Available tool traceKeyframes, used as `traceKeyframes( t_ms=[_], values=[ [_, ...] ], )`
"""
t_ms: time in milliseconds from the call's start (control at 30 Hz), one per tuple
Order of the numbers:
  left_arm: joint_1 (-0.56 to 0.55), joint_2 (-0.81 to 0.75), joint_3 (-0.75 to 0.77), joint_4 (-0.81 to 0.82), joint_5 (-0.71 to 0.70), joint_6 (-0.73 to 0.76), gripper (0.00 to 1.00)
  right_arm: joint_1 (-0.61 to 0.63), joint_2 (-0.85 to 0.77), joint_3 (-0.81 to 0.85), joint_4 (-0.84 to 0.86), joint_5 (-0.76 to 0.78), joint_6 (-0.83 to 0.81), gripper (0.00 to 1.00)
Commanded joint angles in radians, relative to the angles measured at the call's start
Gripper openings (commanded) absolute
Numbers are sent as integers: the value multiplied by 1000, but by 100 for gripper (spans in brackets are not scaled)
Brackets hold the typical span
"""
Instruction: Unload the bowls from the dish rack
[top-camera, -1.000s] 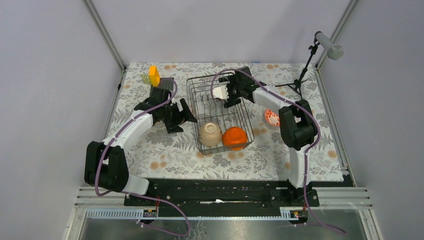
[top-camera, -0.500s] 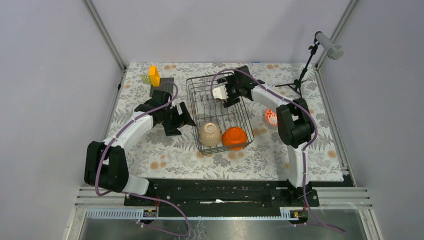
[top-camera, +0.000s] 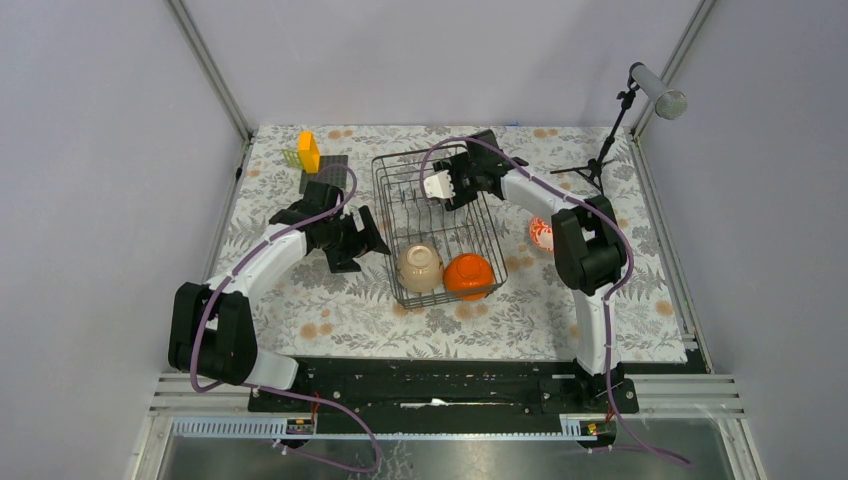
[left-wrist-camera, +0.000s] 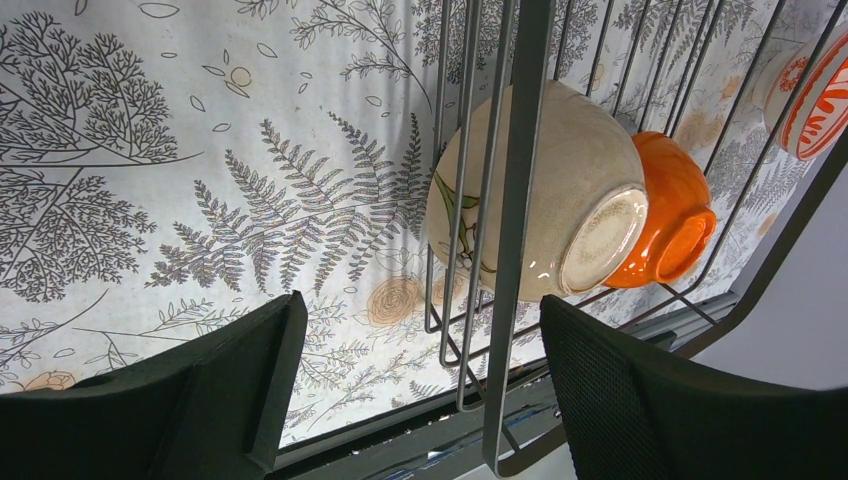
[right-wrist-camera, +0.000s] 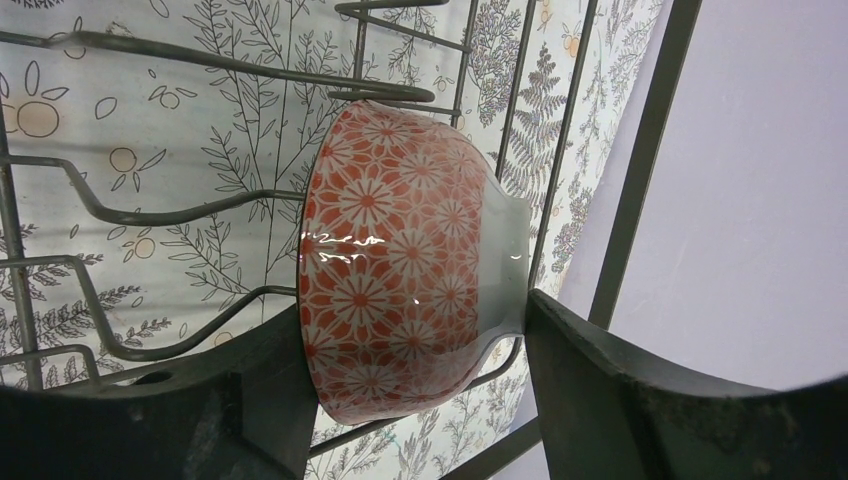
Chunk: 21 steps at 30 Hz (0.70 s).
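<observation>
- The work surface was a table under a fern-and-flower printed cloth (top-camera: 300, 290), enclosed by plain grey walls. A stand with a cylindrical head (top-camera: 657, 90) stood at the far right corner.
- The dish rack (top-camera: 440, 225) sat at the middle of the cloth, its long axis running away from the arm bases.
- Two bowls occupied the near end of the rack: a beige bowl (top-camera: 421, 267) and an orange bowl (top-camera: 469, 275). They touched side by side, foot rings turned up.
- A red lattice-patterned bowl (right-wrist-camera: 410, 270) stood on edge among the wire tines at the far end of the rack.
- The right gripper (right-wrist-camera: 412, 320) reached into that far end. One finger lay at the bowl's rim and the other at its foot, both close against it. Whether the pincer clamped the bowl firmly could not be determined. The bowl rested on the rack wires.
- The left gripper (left-wrist-camera: 415, 340) hung just outside the rack's left side, level with the near half. Its pincer stood wide and held nothing. The rack's side wires and the beige bowl showed beyond the gap.
- A white bowl with red bands (top-camera: 542, 233) lay on the cloth just right of the rack, beside the right arm.
- A yellow object (top-camera: 309, 152) stood on a flat black mat (top-camera: 335, 172) near the rack's far left corner.
</observation>
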Motion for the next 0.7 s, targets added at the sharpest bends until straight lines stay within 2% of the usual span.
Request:
traceKeyframes(
  t_ms=[0,500,667],
  values=[
    [-4,-19,18,15,-16,20,91,13,-13,17,-70,39,9,64],
    [-4,-26,34,8,-29,24,91,21,-53,51,117,127,89,63],
    [-5,-25,42,8,-32,16,91,24,-76,50,158,87,160,63]
  ],
)
